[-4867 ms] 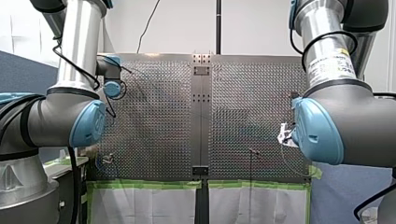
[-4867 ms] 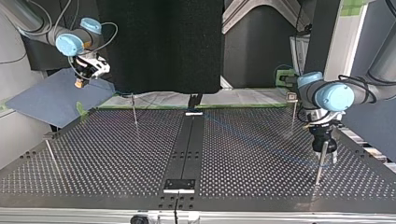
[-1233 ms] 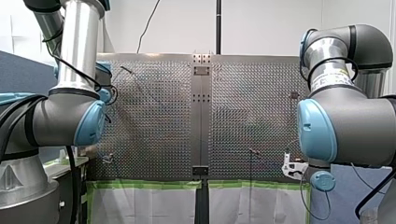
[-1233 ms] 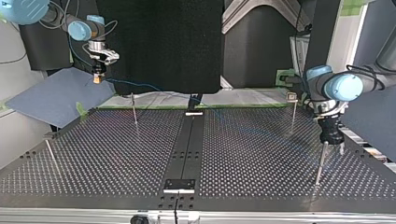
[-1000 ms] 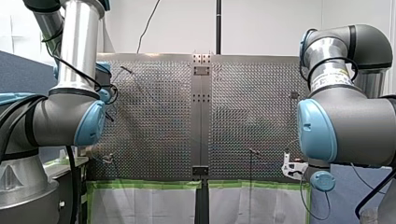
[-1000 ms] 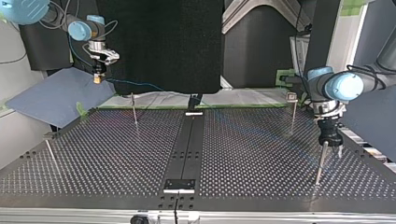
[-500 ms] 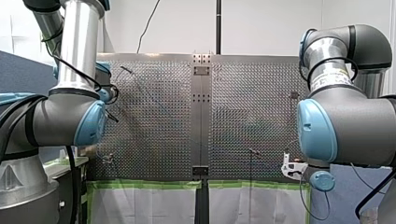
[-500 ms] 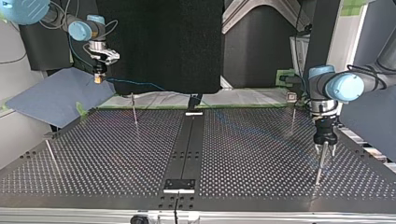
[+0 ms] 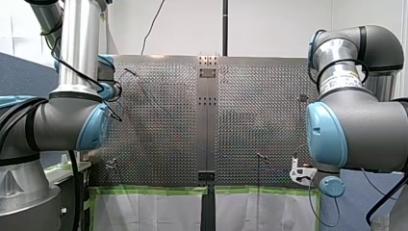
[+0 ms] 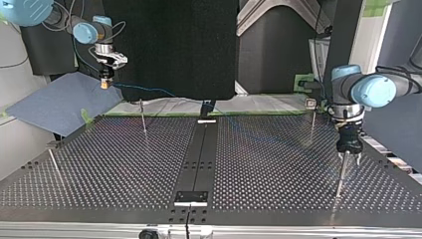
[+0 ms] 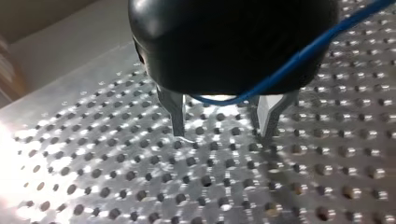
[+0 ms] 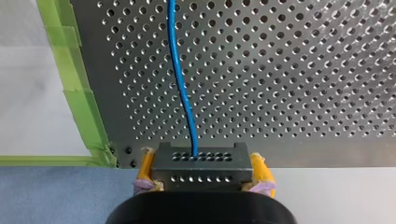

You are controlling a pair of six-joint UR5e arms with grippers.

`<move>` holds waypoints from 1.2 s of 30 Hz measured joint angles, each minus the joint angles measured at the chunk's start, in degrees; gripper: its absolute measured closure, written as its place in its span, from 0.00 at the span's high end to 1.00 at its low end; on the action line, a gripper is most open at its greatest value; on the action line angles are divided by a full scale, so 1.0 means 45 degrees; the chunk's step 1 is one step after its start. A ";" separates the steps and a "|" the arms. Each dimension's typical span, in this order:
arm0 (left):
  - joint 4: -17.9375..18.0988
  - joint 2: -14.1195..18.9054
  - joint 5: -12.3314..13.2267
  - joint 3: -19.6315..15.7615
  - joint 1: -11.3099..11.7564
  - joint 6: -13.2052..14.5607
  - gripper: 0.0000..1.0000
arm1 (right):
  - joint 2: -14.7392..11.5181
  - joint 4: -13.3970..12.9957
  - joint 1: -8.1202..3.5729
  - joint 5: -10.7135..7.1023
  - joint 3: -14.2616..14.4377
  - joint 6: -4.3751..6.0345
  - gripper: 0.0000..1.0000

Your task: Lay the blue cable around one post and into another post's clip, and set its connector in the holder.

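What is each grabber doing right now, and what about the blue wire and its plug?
left gripper: open, gripping nothing
right gripper: shut on connector
connector: held between yellow pads, not in a holder
blue cable: runs from connector out over the table

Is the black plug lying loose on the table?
No, my right gripper holds the connector between its yellow pads, the blue cable running out of it over the table.

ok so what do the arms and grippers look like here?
My left arm and my right arm: silver tubes, grey joints, blue caps, black cables alongside. The right one's tube carries a white label. My left gripper: rounded black body, bare metal fingers. My right gripper: black body, yellow pads.
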 joint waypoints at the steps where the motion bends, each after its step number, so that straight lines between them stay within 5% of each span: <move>1: -0.0101 0.0008 0.0042 0.0000 -0.0023 0.0065 0.77 | 0.0001 0.0016 0.0002 0.0000 0.0001 -0.0001 0.00; 11: -0.1236 0.0060 0.0773 -0.0003 -0.0101 0.0249 0.77 | 0.0001 0.0067 0.0026 0.0001 0.0000 -0.0001 0.00; 26: -0.2558 0.0620 -0.0141 -0.0005 -0.0003 0.1111 0.81 | 0.0004 0.0082 0.0116 0.0000 -0.0001 0.0000 0.00; 36: -0.1944 0.0626 -0.0503 -0.0005 0.0140 0.1016 0.93 | 0.0005 0.0089 0.0126 -0.0001 0.0000 0.0000 0.00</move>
